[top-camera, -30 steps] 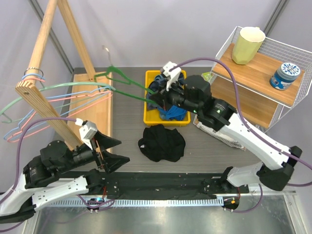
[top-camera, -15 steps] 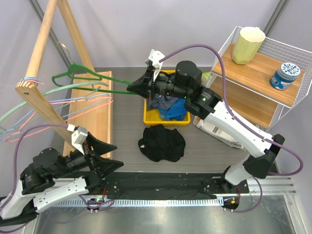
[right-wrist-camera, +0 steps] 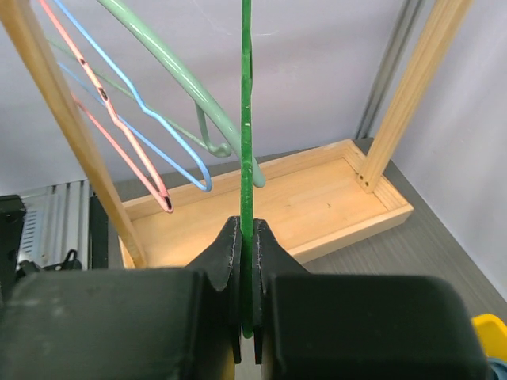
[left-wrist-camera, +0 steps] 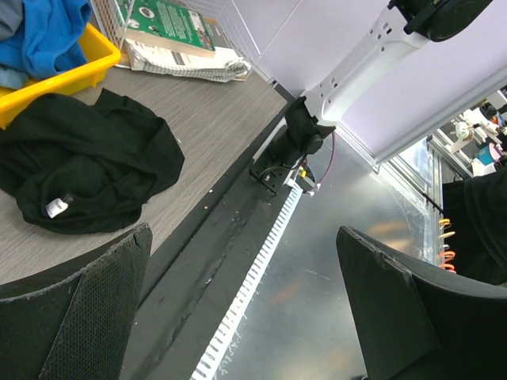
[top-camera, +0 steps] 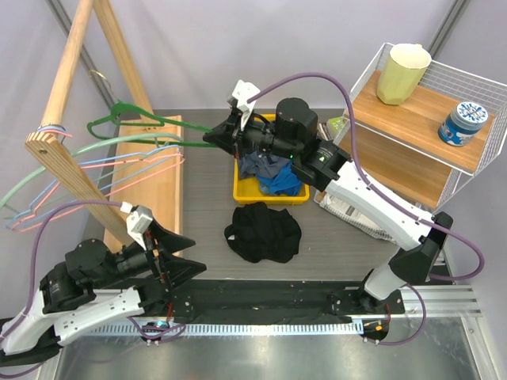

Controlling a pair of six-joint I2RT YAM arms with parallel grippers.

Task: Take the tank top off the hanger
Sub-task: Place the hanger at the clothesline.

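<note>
Near the table's [top-camera: 341, 237] middle, just before the yellow bin [top-camera: 240, 195], the black tank top [top-camera: 263, 231] is lying crumpled (already off). The right gripper [right-wrist-camera: 246, 237] is pinching the bare green hanger [right-wrist-camera: 246, 95] beside the wooden rack [top-camera: 59, 154], probably for rehanging; the left gripper [left-wrist-camera: 244, 232] is hovering spread, empty.

The tank top [top-camera: 264, 232] is black with a small white tag. The hanger [top-camera: 150, 127] is dark green. One spare hanger [right-wrist-camera: 170, 63] is pale green; others are pink and light blue. The bin [top-camera: 240, 195] is yellow and the clothes [top-camera: 279, 182] in it blue. The rack [top-camera: 67, 47] is pale wood, the table [top-camera: 333, 245] grey wood-grain. The cup [top-camera: 404, 73] is pale yellow, and the jar [top-camera: 466, 120] blue with a white-patterned lid. The book [left-wrist-camera: 162, 20] is green. The arms [top-camera: 372, 202] are white and black, their cables [top-camera: 317, 77] purple.
</note>
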